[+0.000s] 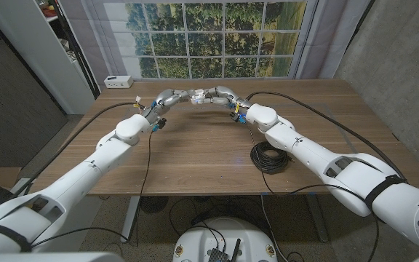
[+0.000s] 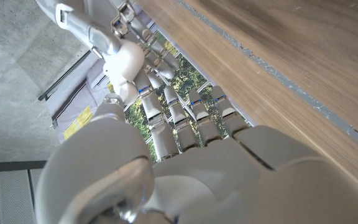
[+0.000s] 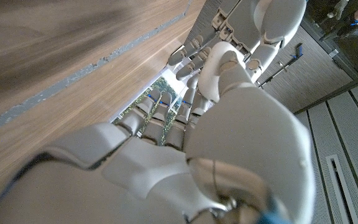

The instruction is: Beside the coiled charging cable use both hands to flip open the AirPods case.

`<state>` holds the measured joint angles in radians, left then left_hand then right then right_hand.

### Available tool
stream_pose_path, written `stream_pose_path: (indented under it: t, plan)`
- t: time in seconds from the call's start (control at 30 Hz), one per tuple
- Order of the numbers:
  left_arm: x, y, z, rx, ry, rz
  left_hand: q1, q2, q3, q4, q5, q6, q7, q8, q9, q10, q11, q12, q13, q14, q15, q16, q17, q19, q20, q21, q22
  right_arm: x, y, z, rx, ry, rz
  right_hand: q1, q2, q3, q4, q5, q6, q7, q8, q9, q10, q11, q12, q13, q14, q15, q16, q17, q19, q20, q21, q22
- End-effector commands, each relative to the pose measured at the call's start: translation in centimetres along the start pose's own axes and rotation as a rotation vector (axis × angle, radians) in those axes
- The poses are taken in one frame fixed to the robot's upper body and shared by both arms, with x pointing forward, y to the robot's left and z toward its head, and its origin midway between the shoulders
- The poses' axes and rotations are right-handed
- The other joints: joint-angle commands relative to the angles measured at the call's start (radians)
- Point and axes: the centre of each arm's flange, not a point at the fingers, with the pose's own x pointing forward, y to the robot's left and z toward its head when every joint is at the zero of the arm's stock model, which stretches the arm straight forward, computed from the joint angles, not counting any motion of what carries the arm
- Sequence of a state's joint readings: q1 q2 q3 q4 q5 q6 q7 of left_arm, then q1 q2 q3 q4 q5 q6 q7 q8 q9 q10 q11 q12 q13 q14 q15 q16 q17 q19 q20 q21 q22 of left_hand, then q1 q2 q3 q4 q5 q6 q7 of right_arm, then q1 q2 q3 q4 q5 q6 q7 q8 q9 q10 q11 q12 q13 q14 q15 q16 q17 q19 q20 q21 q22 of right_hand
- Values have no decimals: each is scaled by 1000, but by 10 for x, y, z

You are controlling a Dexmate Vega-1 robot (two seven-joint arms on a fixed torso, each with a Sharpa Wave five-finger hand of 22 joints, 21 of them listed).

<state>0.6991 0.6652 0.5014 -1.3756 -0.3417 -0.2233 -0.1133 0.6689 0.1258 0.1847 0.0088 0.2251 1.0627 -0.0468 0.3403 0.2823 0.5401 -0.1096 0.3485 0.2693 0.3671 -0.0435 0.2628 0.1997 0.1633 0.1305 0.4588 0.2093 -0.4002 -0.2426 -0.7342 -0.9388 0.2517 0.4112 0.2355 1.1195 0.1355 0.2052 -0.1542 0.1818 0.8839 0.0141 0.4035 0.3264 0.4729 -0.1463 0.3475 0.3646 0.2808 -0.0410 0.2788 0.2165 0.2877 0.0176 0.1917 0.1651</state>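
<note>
Hands meet at the frame's upper centre, above the desk point(image 1: 195, 145): left hand point(image 1: 172, 97) and right hand point(image 1: 217, 95) both grasp the small white case point(image 1: 197, 94), sharing it to pry the lid; the cable point(image 1: 270, 156) lies coiled lower right.

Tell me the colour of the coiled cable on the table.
Black. The coiled cable shows best in the head view, lying under the right arm on the wooden table.

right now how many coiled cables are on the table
1. The black coiled cable lies on the wooden table toward its near edge, beside the right arm. Another could be hidden behind the arms or the hands meeting at the far side.
</note>
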Motion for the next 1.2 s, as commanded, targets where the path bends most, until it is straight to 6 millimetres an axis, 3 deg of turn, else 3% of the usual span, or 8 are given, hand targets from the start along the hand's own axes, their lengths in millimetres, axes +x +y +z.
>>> stream_pose_path:
  t: [0.03,0.33,0.5,0.67,0.9,1.2]
  plan:
    - [3,0,-2,39,67,-76,-13,-11,-9,7,-6,86,104,30,22,15,2,7,1,14,-47,5,2,10,-3,5,1,-5,-12,7,45,-42,-40,4,11,0,8,5,90,-97,-1,61,5,0,-2,4,-2,-176,6,4,-3,-3,-4,5]
    - [4,3,-3,29,66,-95,-49,-13,-25,27,-10,64,117,9,8,23,13,5,-5,20,-43,3,2,14,-4,6,0,-7,-15,9,71,-43,-43,2,11,-4,10,4,91,-96,-2,63,5,9,-4,6,-3,-174,8,5,-4,-1,-3,5]
    - [3,3,-4,0,31,-87,-122,-37,-65,61,-16,-3,106,-41,-20,13,28,-7,-9,20,-35,-5,3,9,3,3,-1,-7,-15,8,75,-36,-43,2,10,-5,11,4,90,-95,-2,66,6,10,-5,7,-3,-174,9,6,-4,0,-3,5]
    - [0,2,-5,-29,11,-64,-162,-58,-90,77,-18,-43,111,-66,-31,7,37,-12,-8,15,-32,-10,3,7,10,0,-2,-9,-13,3,81,-20,-38,1,10,-7,12,4,91,-94,-3,66,4,12,-7,8,-3,-174,9,6,-4,1,-2,5]
    - [-3,3,-5,-72,-12,-34,-187,-61,-102,91,-15,-49,106,-74,-37,13,39,-10,-7,17,-28,-11,4,6,15,-1,-2,-13,-8,-1,97,-5,-32,1,10,-9,12,4,94,-94,-4,67,2,12,-9,10,-5,-173,10,6,-4,2,-2,5]
    - [-1,2,-5,-69,-16,-37,-207,-33,-101,108,-7,-48,105,-79,-43,17,41,-10,-6,25,-29,-9,6,8,17,0,-2,-17,3,-5,114,4,-11,1,9,-11,12,4,98,-93,-4,69,3,13,-10,12,-5,-172,11,6,-3,3,-1,5]
